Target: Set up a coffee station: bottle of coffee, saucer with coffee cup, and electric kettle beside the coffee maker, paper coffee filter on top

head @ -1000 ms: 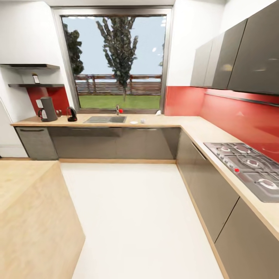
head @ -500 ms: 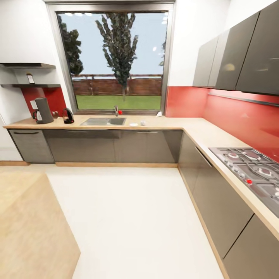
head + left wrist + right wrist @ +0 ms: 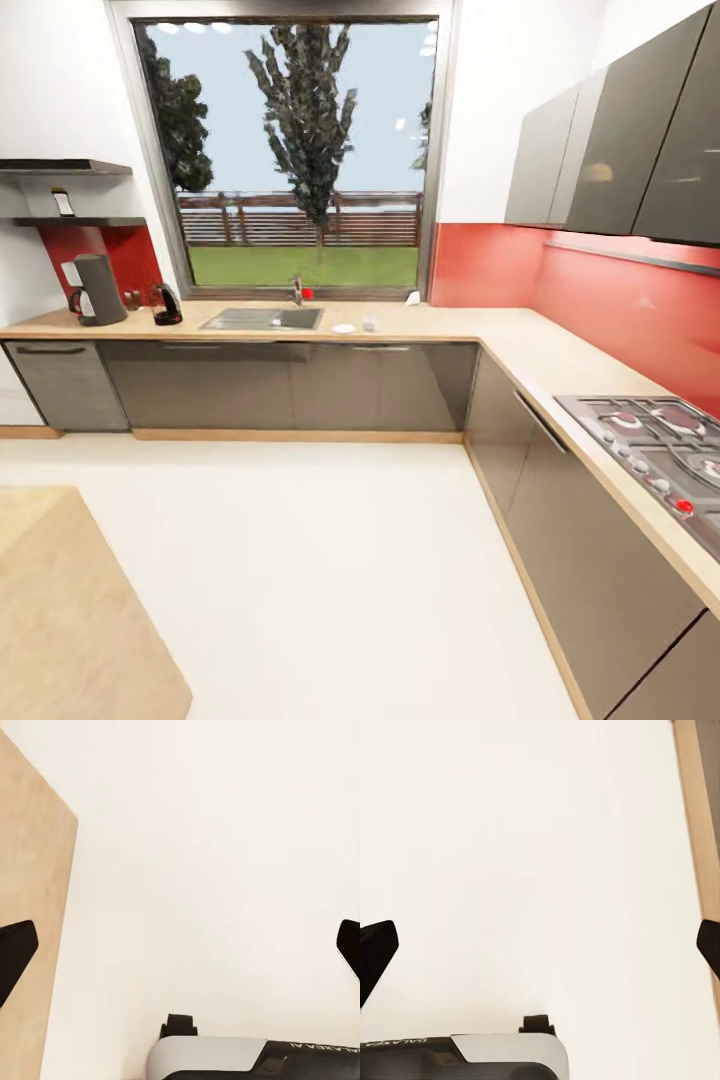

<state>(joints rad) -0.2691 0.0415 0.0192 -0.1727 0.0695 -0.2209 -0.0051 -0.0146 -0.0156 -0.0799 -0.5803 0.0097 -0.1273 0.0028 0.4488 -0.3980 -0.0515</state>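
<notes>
In the head view the grey coffee maker (image 3: 95, 290) stands at the far left of the back countertop (image 3: 450, 322), with the black electric kettle (image 3: 166, 305) just to its right. The bottle of coffee (image 3: 63, 203) sits on the wall shelf (image 3: 70, 222) above them. A white saucer (image 3: 344, 328) and a small cup (image 3: 369, 323) lie apart, right of the sink. A small white item (image 3: 411, 296) rests by the window corner; I cannot tell what it is. My left gripper (image 3: 180, 952) and right gripper (image 3: 540, 952) hang open over white floor, holding nothing.
A sink (image 3: 262, 319) with a tap is set in the counter under the window. A gas hob (image 3: 665, 450) occupies the right counter run. A wooden island corner (image 3: 70, 610) juts in at lower left. Wide white floor (image 3: 340, 570) lies between me and the counters.
The whole head view has shifted: the camera moved, the back counter looks nearer and the island has slid toward the lower left. Nothing on the counter has moved.
</notes>
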